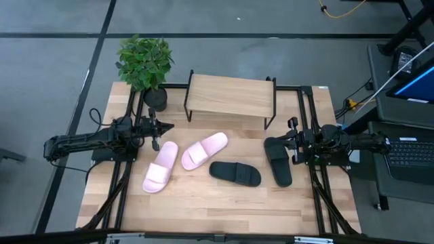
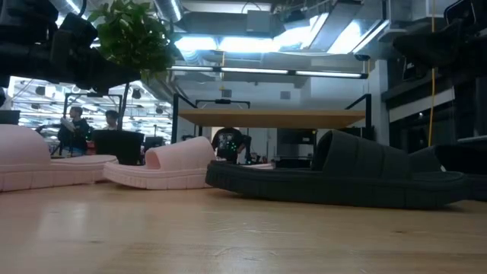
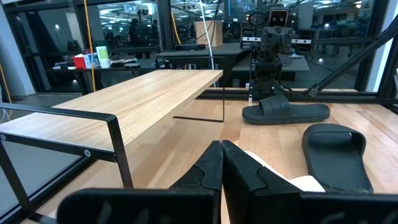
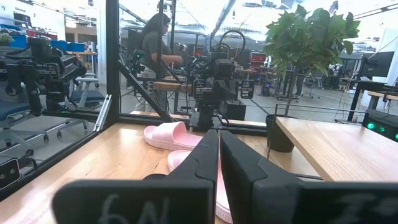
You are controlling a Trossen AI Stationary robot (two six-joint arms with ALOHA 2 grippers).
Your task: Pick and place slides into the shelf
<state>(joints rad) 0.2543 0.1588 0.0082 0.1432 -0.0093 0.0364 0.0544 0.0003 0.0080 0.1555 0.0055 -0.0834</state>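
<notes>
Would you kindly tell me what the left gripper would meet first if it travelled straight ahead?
Probably the right gripper, across the table from the shut left gripper; depth is uncertain, and it might pass beside it.

pink slides (image 2: pixel 163 164) left, on table | black slide (image 2: pixel 342 179) right | shelf (image 2: pixel 270 118) behind, top bare

The shelf (image 1: pixel 230 95) stands at the middle of the worktop's (image 1: pixel 217 210) far edge, with a potted plant (image 1: pixel 145 64) at the far left corner beside it. Four slides lie in a row across the middle: two (image 1: pixel 161 167) (image 1: pixel 204 150) left of centre, slightly apart, one (image 1: pixel 235 173) at centre, one (image 1: pixel 279 159) toward the right edge. The left pincer (image 1: pixel 165 127) and right pincer (image 1: pixel 292 141) flank this row.
</notes>
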